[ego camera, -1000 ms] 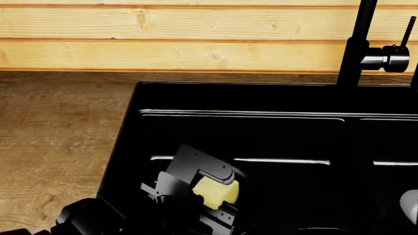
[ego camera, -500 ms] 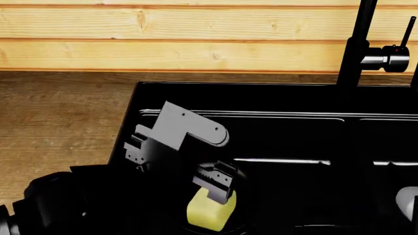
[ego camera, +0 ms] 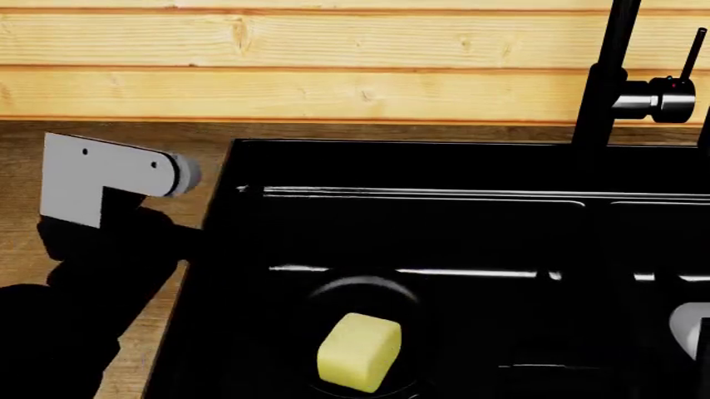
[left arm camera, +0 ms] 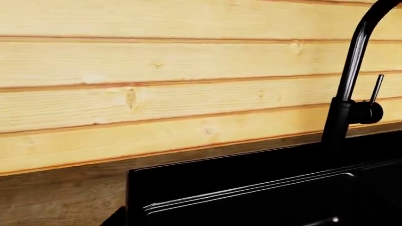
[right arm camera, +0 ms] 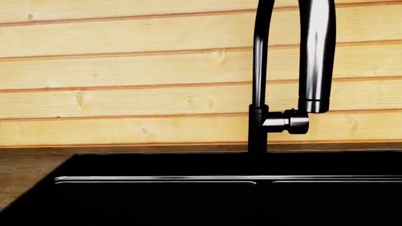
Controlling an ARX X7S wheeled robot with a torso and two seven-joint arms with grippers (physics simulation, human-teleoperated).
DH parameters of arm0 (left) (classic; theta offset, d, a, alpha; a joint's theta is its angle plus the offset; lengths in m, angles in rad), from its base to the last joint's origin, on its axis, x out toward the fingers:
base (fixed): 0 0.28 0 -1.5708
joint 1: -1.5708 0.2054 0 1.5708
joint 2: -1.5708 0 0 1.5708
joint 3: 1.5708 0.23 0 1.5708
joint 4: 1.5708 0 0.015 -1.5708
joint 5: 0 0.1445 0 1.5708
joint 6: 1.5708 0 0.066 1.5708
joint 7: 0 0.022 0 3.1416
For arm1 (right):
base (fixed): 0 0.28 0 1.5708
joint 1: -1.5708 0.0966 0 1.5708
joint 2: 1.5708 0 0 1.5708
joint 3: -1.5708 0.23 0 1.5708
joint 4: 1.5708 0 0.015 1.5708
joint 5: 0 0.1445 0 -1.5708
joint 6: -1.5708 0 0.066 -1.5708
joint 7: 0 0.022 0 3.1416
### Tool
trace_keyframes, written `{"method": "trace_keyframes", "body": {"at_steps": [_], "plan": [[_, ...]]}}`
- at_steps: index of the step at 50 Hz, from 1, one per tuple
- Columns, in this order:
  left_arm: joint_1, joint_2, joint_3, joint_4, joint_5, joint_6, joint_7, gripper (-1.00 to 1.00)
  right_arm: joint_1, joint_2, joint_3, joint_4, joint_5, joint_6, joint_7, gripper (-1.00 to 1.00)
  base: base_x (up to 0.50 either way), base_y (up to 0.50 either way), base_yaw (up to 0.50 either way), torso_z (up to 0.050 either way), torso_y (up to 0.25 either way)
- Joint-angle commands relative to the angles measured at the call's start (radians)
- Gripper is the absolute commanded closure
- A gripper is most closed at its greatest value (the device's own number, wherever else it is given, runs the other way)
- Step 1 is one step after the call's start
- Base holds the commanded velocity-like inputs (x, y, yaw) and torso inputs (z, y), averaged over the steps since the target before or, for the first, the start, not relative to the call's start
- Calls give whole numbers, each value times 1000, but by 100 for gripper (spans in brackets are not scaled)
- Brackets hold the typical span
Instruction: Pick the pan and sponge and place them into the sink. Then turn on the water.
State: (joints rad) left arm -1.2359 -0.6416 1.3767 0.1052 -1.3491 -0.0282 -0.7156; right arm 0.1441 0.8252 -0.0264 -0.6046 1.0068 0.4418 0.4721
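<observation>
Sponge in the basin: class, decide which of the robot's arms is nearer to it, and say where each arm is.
Right. The left arm is beside the sink's left edge, over the counter, apart from the sponge. The right arm is at the lower right of the head view, over the sink to the right of the sponge.

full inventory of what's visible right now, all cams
sponge: 1, pale yellow, lying free in the left basin in the round black pan
sink: 1, glossy black, double basin, set into the counter
faucet: 1, black, tall and curved, behind the sink between the basins; no water at the spout
faucet lever: 1, black with metallic hub, on the faucet's side
counter: 1, dark brown wood, left of and behind the sink
wall: 1, light wood planks, behind the counter
right arm: 1, whitish part, right edge of head view, cut off
left arm: 1, grey bracket and black body, over the counter left of the sink; tool not visible
</observation>
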Motion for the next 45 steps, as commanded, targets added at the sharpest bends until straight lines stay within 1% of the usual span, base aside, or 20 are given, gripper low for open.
{"method": "trace_keyframes", "body": {"at_steps": [1, 3, 6, 8, 10, 12, 19, 22, 31, 33, 35, 38, 42, 45], "plan": [[101, -192, -73, 145, -6, 173, -5, -100, 37, -1, -15, 10, -6, 17, 7, -100, 0, 0, 0, 0, 0], [111, -229, -73, 176, 37, 189, -22, -100, 38, 0, -17, 9, -9, 18, 8, -100, 0, 0, 0, 0, 0], [124, -243, -66, 185, 46, 186, -34, -100, 36, -3, -21, 13, -14, 15, 4, -100, 0, 0, 0, 0, 0], [140, -284, -66, 216, 49, 199, -35, -100, 31, -3, -20, 12, -18, 12, 3, -100, 0, 0, 0, 0, 0], [150, -298, -67, 232, 55, 206, -61, -100, 16, -7, -17, 10, -35, -13, -19, -100, 0, 0, 0, 0, 0], [164, -314, -65, 240, 65, 215, -68, -100, 24, -1, -27, 10, -40, 9, 2, -100, 0, 0, 0, 0, 0], [237, -358, -69, 280, 73, 288, -103, -100, 17, -2, -24, 0, -45, 0, 0, -100, 0, 0, 0, 0, 0], [234, -366, -56, 285, 97, 262, -115, -100, 12, -2, -22, -2, -46, -2, 1, -100, 0, 0, 0, 0, 0], [244, -376, -60, 312, 96, 268, -142, -100, 8, -1, -18, -3, -50, -4, 10, -100, 0, 0, 0, 0, 0], [243, -358, -59, 306, 93, 263, -151, -100, 4, -2, -18, -1, -54, -7, 10, -100, 0, 0, 0, 0, 0], [252, -375, -66, 309, 82, 279, -145, -100, 3, -7, -19, 5, -57, -10, 8, -100, 0, 0, 0, 0, 0], [262, -375, -75, 311, 35, 302, -123, -100, 9, -13, -22, 9, -57, -12, 6, -100, 0, 0, 0, 0, 0], [260, -361, -71, 298, 44, 290, -129, -100, 9, -10, -21, 6, -59, -13, 7, -100, 0, 0, 0, 0, 0], [265, -366, -73, 301, 44, 295, -132, -100, 6, -6, -23, 3, -62, -11, 5, -100, 0, -65, 0, 0, 0]]}}
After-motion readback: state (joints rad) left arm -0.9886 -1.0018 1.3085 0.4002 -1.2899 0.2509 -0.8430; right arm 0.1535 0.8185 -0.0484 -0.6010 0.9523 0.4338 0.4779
